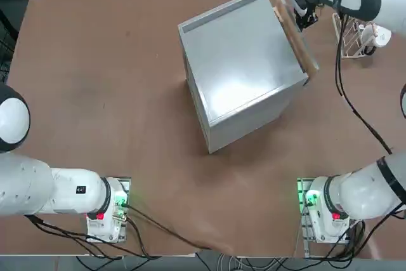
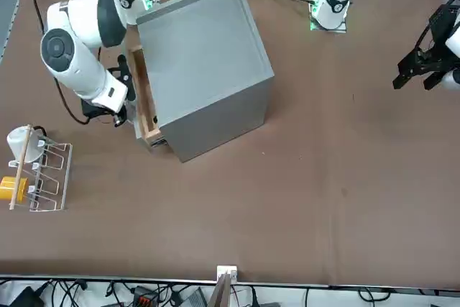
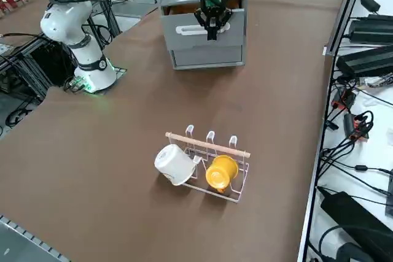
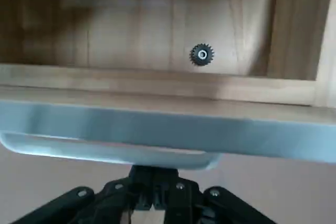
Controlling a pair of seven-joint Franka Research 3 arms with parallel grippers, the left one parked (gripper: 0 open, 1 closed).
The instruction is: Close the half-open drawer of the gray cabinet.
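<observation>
My pincer (image 3: 212, 26), pressed together, sits at the handle of the drawer (image 3: 206, 9), which juts partly out of the gray cabinet (image 1: 244, 68); pushing off-centre could skew the drawer or slide the cabinet across the worktop (image 1: 95, 93).

Right arm stretched forward (wrist bent down), hand (image 3: 212, 29) fingers pressed together.

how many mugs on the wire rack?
2. A white mug and a yellow mug lie side by side on the wire rack, away from the gray cabinet. None seem hidden.
</observation>
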